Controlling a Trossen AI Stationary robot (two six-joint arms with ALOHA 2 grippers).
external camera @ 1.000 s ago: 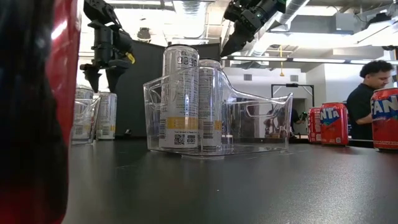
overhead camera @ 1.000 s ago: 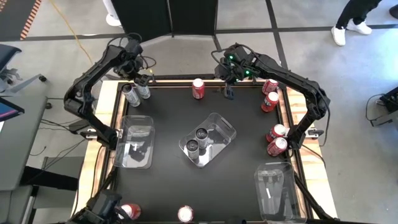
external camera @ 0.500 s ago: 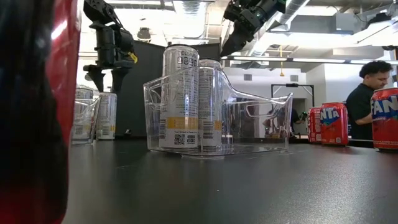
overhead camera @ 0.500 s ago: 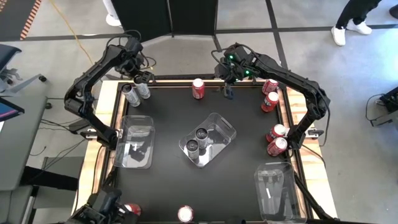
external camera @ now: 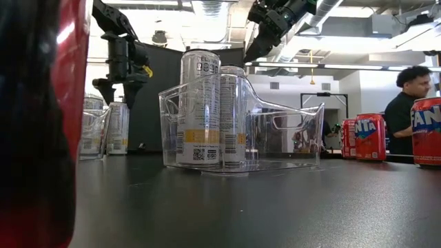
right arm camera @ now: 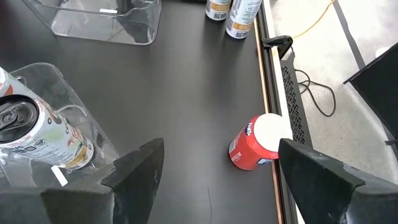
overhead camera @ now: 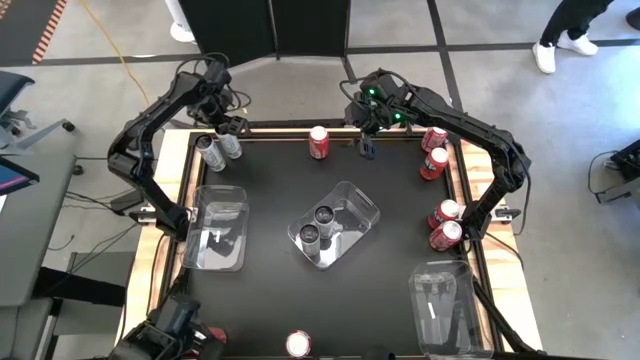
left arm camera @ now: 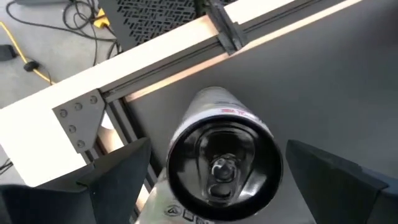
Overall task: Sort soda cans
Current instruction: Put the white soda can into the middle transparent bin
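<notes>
Two silver-grey soda cans (overhead camera: 210, 152) (overhead camera: 230, 145) stand at the table's far left corner. My left gripper (overhead camera: 230, 127) hangs open just above them, pointing down. In the left wrist view its fingers (left arm camera: 118, 180) stand on either side of one can's dark top (left arm camera: 217, 155) without touching it. A red soda can (overhead camera: 319, 142) stands at the far edge. My right gripper (overhead camera: 366, 146) hovers open beside it, high over the table, and touches nothing. Two more silver cans (overhead camera: 318, 224) stand in the clear centre tray (overhead camera: 360, 212).
A clear tray (overhead camera: 218, 228) lies at the left and another (overhead camera: 440, 305) at the near right. Several red cans (overhead camera: 440, 225) stand along the right edge, and two more (overhead camera: 298, 345) at the near edge. A person (external camera: 406, 103) stands beyond the table.
My left gripper has sunk a little toward the two silver cans at the far left corner, staying open. My right arm has kept still.
</notes>
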